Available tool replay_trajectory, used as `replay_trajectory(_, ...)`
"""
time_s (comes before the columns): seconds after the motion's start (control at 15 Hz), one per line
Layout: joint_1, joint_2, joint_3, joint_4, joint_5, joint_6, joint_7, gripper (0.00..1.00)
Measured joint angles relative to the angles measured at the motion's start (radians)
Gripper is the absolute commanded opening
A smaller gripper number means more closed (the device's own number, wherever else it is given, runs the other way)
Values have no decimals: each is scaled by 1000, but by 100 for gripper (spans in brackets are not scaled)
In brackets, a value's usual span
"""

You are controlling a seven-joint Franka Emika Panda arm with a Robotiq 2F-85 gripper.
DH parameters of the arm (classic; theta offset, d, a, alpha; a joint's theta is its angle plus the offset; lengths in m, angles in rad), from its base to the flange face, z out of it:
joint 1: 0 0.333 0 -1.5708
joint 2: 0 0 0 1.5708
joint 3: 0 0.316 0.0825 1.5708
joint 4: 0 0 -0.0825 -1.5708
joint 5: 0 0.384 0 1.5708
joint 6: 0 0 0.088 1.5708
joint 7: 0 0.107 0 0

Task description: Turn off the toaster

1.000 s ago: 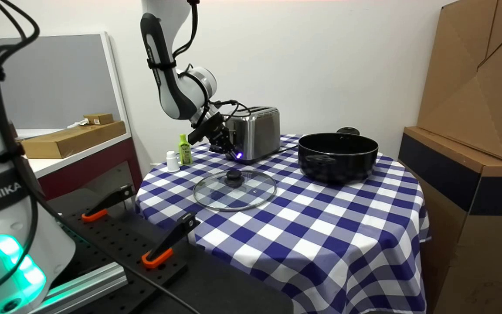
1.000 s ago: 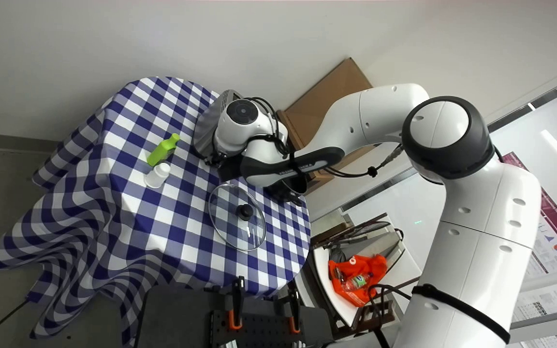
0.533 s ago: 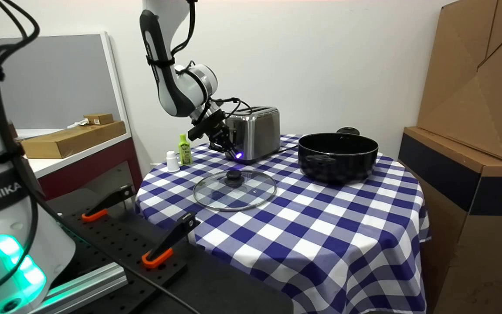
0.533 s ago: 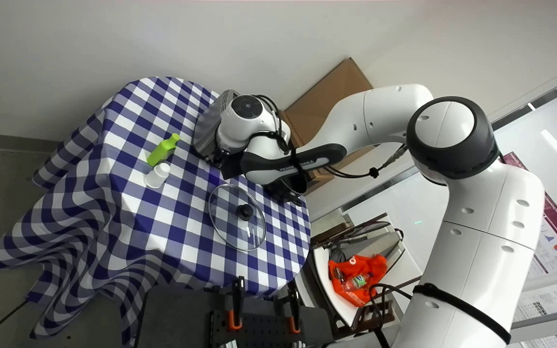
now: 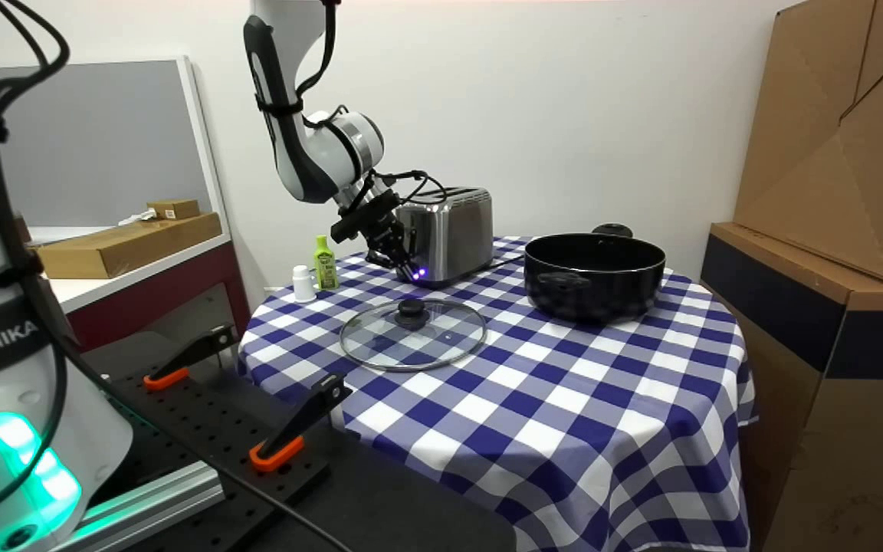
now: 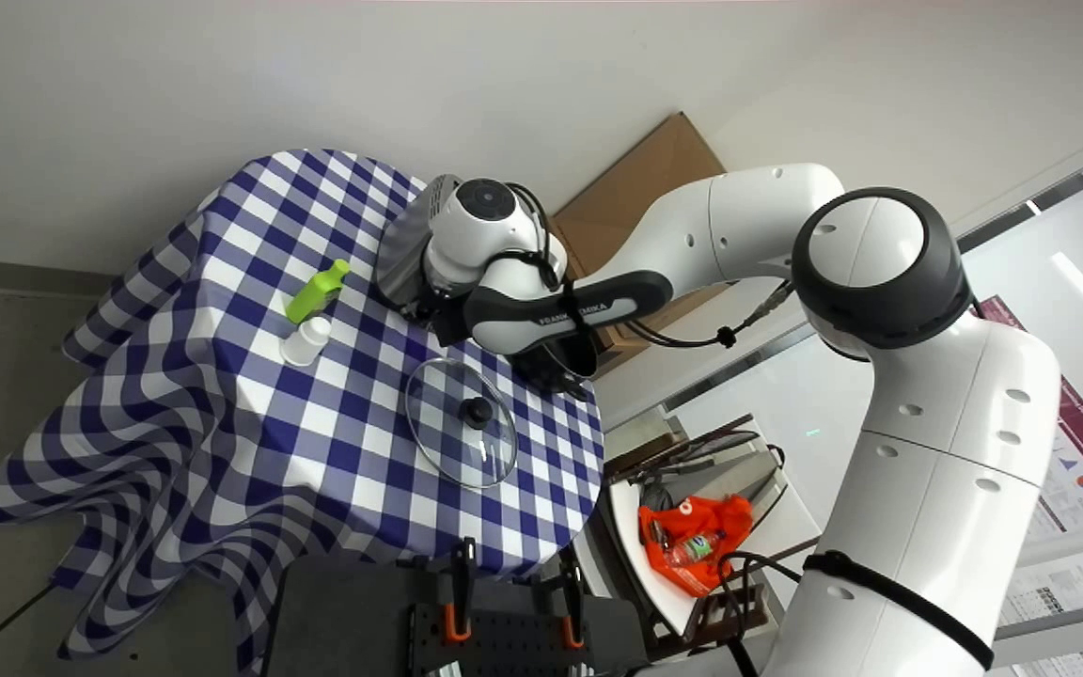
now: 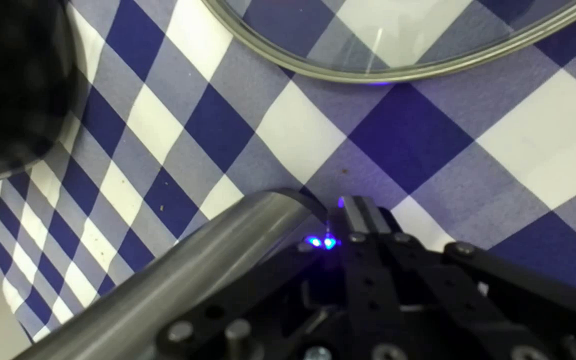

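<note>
The black pot point(image 5: 602, 295) stood upright and open-topped on the cloth-covered worktop point(image 5: 549, 402); its floor was out of sight, so whether it held anything could not be told. A glass lid point(image 5: 445, 345) lay near it, knob up. Near the worktop's edge, a green bottle point(image 5: 326, 268) stood just beside a small white object point(image 5: 303, 285). In an exterior view, an orange bag point(image 6: 728, 515) held a clear bottle point(image 6: 694, 549).

The toaster point(image 5: 463, 238) stood between the wall point(image 5: 602, 115) and the lid, dark slots upward, their depths hidden. The gripper point(image 7: 363, 212) slanted down just beside the toaster's darker end panel, low towards the worktop, its jaws drawn together and a violet light point(image 7: 328, 242) glowing beside them. Whether the tips touched the metal could not be told.

EMIKA could be read on the robot's base point(image 5: 4, 395); FRANK and MIKA showed either side of a black strap point(image 6: 577, 306) on the arm point(image 6: 758, 226). The green bottle's label and the marks on the lower cardboard box point(image 5: 855, 437) were too small to read.
</note>
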Motion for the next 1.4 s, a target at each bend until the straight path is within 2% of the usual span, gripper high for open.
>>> replay_trajectory(0.47, 4, 0, -10, 0, 60, -2, -55, 0)
replay_trajectory(1.4, 67, 31, -76, 41, 55, -1, -30, 0)
